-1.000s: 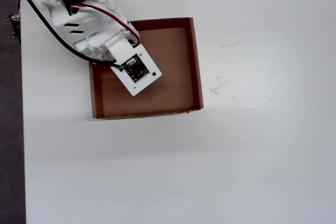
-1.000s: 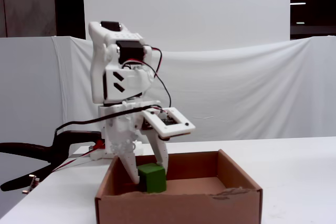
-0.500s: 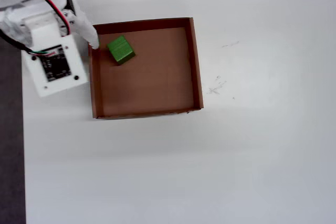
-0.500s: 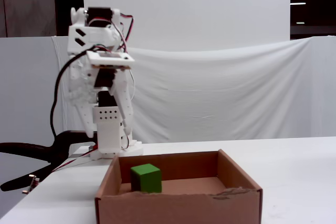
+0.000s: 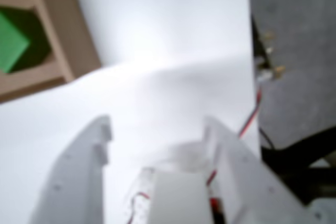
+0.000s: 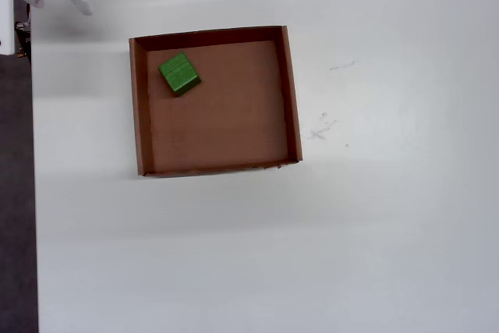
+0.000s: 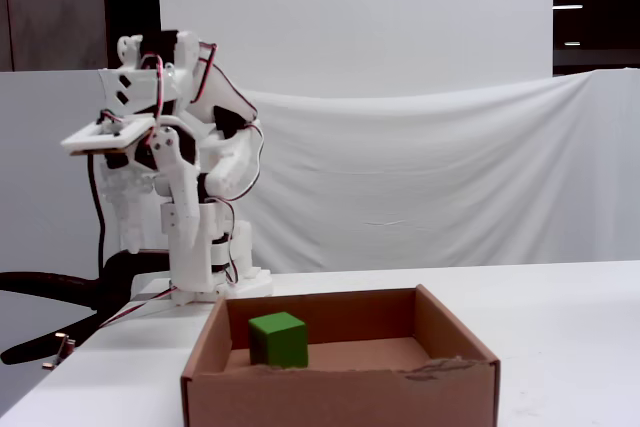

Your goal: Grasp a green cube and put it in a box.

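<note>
The green cube (image 6: 179, 73) lies on the floor of the box (image 6: 291, 99), near the box's upper-left corner in the overhead view, and it touches no wall there. The pincer (image 5: 157, 124) is released and holds nothing: in the wrist view its two white fingers (image 5: 79, 171) stand apart above the white desk (image 6: 312, 255), outside the box. In the fixed view the arm (image 7: 170, 167) is folded up behind the box and well apart from the cube (image 7: 277, 339).
</note>
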### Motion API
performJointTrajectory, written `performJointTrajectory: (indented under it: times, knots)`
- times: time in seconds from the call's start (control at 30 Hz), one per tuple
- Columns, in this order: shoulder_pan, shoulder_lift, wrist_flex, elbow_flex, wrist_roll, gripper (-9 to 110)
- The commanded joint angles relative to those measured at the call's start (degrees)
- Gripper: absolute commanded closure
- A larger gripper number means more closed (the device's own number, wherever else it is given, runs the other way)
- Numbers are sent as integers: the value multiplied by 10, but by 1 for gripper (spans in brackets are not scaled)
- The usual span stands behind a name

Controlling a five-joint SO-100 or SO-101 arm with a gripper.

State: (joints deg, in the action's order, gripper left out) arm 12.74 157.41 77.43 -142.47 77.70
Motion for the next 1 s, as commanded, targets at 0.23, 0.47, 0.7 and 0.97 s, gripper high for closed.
performJointTrajectory:
  times: [0.23, 0.47, 0.7, 0.97]
  knots:
    - [25, 180, 28, -141, -68, 78]
    - [14, 236, 3, -168, -131, 78]
    - [-1, 250, -71, -279, -236, 76]
    - [-11, 250, -71, -279, -237, 76]
